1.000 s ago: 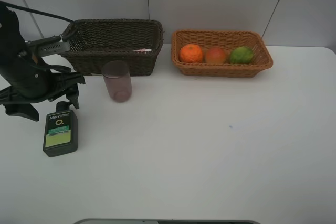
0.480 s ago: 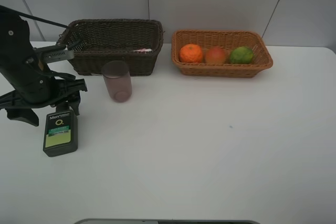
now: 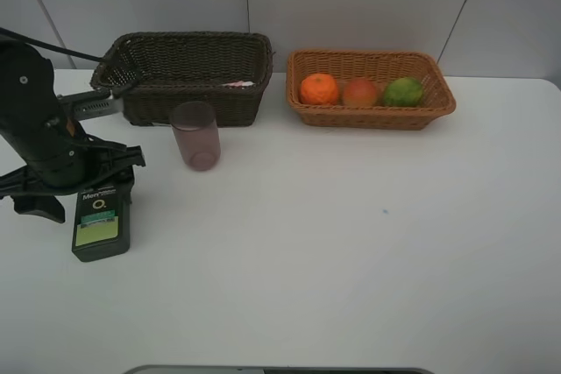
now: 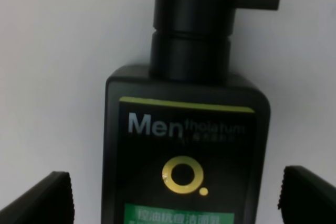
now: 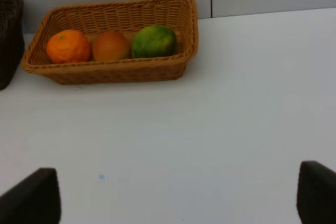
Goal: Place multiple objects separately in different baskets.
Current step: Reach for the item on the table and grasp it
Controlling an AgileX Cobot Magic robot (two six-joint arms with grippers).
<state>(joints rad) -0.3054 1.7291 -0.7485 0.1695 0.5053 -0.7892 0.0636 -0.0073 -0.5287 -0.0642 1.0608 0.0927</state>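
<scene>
The dark green pump bottle [image 3: 100, 225] lies flat on the table at the left. My left gripper [image 3: 83, 192] is open just above its pump end; in the left wrist view the fingertips [image 4: 47, 198] straddle the bottle [image 4: 184, 129] without touching it. The translucent pink-purple cup [image 3: 195, 136] stands upright in front of the dark brown basket [image 3: 197, 102], where a bit of the pink bottle [image 3: 237, 84] shows. The orange [image 3: 319, 88], peach-like fruit [image 3: 359, 92] and green citrus [image 3: 403, 91] lie in the tan basket [image 3: 372, 117]. My right gripper [image 5: 173, 203] is open and empty over bare table.
Both baskets stand along the back wall. The white table [image 3: 351, 243] stretches in front of them. The right wrist view shows the tan basket [image 5: 113, 72] with the three fruits and the edge of the dark basket [image 5: 8, 35].
My left arm has come down and slightly forward, bringing the open gripper lower over the pump bottle's top. The bottle, cup and baskets have not moved.
</scene>
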